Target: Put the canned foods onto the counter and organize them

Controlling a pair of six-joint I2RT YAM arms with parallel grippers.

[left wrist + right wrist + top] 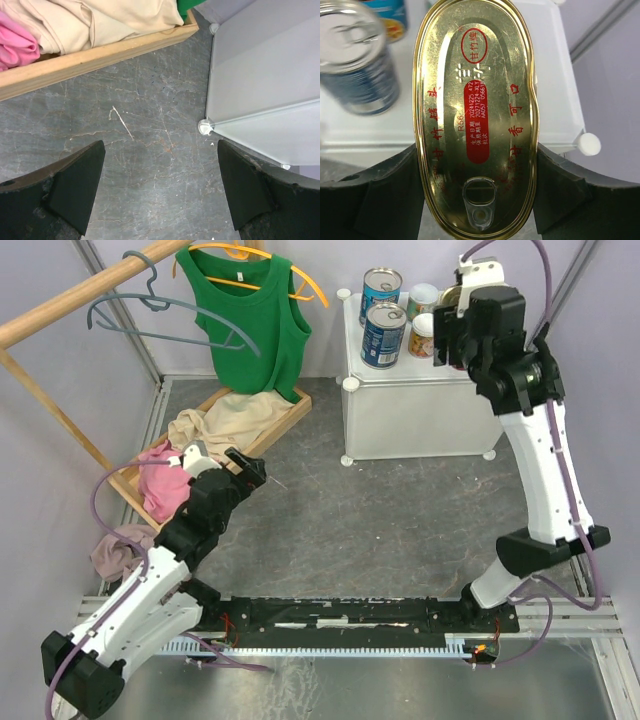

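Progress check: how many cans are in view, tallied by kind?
Blue cans: 2
Small cans: 2
Oval tin: 1, between the right gripper fingers
Total: 5 in view; no second oval tin shows.

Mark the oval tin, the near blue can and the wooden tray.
oval tin (477, 115): right wrist view, middle of gold lid.
near blue can (383, 337): top view, its label.
tray (100, 57): left wrist view, wooden front wall.

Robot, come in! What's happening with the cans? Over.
Right gripper shut on gold oval tin above white cabinet. Left gripper open, empty. Two blue cans and two small cans stand close beside it.
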